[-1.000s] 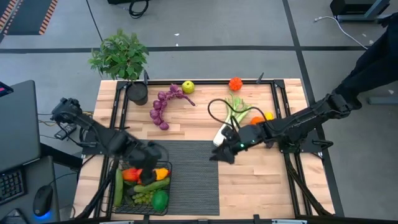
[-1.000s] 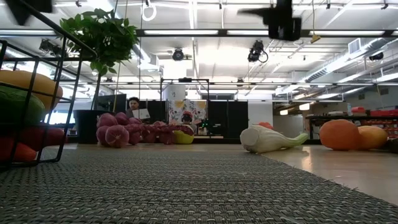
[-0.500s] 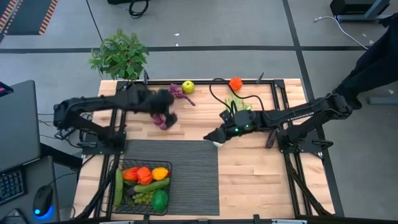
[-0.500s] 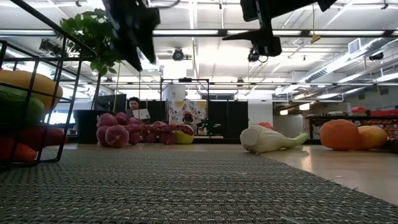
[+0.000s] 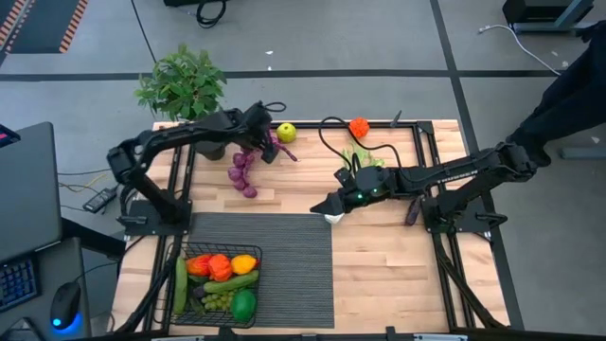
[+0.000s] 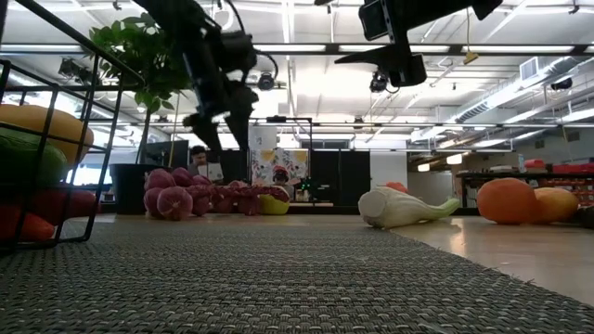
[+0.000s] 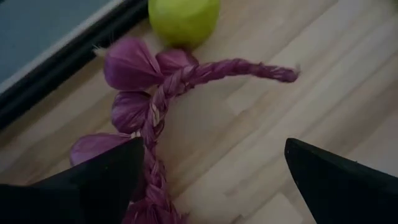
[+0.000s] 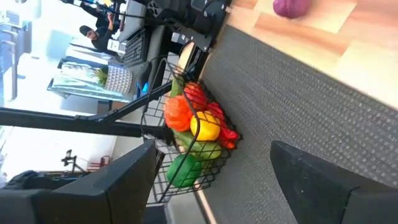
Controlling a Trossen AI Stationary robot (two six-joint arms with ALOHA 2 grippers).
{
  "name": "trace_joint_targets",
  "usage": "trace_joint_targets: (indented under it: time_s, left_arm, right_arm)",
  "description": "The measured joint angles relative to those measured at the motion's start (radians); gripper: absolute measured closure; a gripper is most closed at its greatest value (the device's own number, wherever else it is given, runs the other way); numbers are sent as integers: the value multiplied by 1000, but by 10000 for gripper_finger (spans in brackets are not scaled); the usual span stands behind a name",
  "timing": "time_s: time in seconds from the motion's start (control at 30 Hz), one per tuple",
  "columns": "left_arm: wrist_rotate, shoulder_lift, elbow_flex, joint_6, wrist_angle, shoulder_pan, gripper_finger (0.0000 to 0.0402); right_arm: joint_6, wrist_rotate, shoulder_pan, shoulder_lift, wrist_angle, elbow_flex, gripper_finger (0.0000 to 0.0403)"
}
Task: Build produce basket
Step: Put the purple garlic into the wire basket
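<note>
The left gripper (image 5: 268, 144) hangs wide open, empty, over the purple onions (image 5: 248, 163) near the table's far edge. Lower it squarely astride the braided stem (image 7: 186, 78) before closing.

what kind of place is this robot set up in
Probably a lab or open workshop: grey floor with taped lines around the table, exposed ceiling strip lights, and a desk with keyboard beside the rig.
</note>
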Motion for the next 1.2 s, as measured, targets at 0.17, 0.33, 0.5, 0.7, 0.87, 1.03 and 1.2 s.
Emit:
trace_joint_targets:
  time_s: [0.17, 0.33, 0.5, 0.7, 0.87, 1.03, 1.2]
  left_arm:
    - [-6, 68, 0, 112, -5, 0, 8]
    - [-7, 98, 0, 196, -61, 5, 8]
    - [-14, 151, 0, 270, -33, 19, 8]
    - [-121, 185, 1, 287, 27, 13, 8]
    - [-166, 184, 1, 286, 32, 3, 8]
    - [-211, 183, 21, 286, -9, -15, 8]
    - [-232, 183, 102, 287, -17, -28, 8]
  right_arm:
    - [38, -11, -7, 0, 0, 0, 85]
    - [45, -11, -20, 0, -3, 0, 85]
    - [44, -11, -41, 0, -22, 0, 85]
    - [50, -11, -47, 0, -22, 0, 85]
    - [51, -27, -45, 0, -22, 0, 85]
    - [51, -48, -45, 0, -22, 0, 85]
    - [45, -49, -45, 0, -22, 0, 85]
